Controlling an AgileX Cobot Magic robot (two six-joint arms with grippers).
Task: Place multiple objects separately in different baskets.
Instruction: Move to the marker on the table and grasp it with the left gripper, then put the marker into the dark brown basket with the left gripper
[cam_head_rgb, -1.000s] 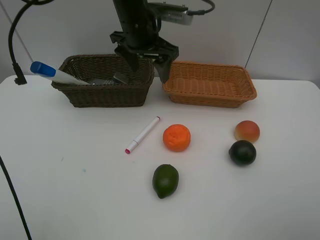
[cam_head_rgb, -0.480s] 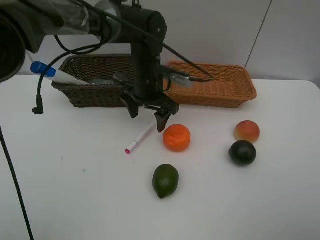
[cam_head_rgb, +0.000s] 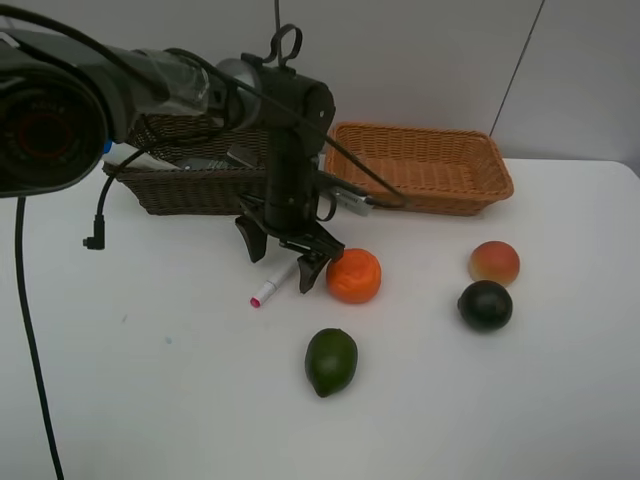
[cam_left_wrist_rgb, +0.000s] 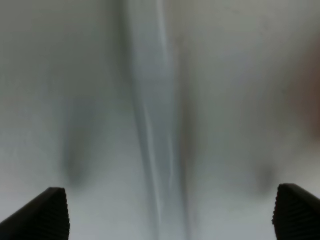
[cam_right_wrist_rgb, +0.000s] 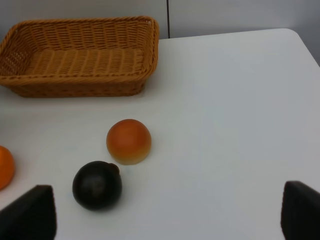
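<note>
The pink-capped white marker (cam_head_rgb: 266, 291) lies on the white table in front of the dark brown basket (cam_head_rgb: 190, 188). My left gripper (cam_head_rgb: 282, 260) is open and low over it, one finger on each side. The left wrist view shows the marker (cam_left_wrist_rgb: 150, 125) blurred between the fingertips (cam_left_wrist_rgb: 50, 212). The orange (cam_head_rgb: 353, 275) sits just right of that gripper. The lime (cam_head_rgb: 331, 361), dark round fruit (cam_head_rgb: 485, 304) and peach (cam_head_rgb: 494, 262) lie on the table. The tan basket (cam_head_rgb: 420, 165) holds nothing. My right gripper (cam_right_wrist_rgb: 165, 215) is open and holds nothing, short of the dark fruit (cam_right_wrist_rgb: 97, 185) and peach (cam_right_wrist_rgb: 128, 141).
The left arm hides much of the dark brown basket's inside; a white tube (cam_head_rgb: 135, 158) leans over its left rim. A black cable (cam_head_rgb: 100, 215) hangs at the left. The tan basket (cam_right_wrist_rgb: 80, 55) and the orange's edge (cam_right_wrist_rgb: 4, 167) show in the right wrist view.
My left arm has come down from above the baskets to the table. Its open gripper now straddles the marker. The fruits and baskets have not moved.
</note>
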